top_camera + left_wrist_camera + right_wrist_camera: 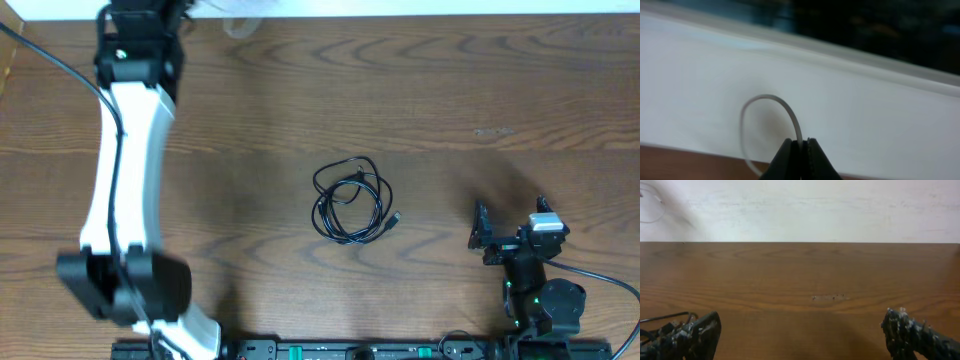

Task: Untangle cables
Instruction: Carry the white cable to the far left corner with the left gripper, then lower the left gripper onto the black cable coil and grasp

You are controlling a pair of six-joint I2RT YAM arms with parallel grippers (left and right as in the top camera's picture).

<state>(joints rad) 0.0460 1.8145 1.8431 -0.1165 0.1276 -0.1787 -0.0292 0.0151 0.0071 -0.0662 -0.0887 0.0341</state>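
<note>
White cable [785, 105] between left gripper [801, 143] fingertips

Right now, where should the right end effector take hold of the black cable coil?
Probably the plug end sticking out right of the coil: it lies clear of the loops, nearest the open right end effector. Come from the right.

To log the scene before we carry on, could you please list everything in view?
white cable: one, white, looped at the table's far edge, pinched in the left gripper
black cables: apparently two, black, coiled together at the table's centre
table: one, brown wood, under everything
left gripper: one, black, shut on the white cable, far left
right gripper: one, black, open and empty, near right
</note>
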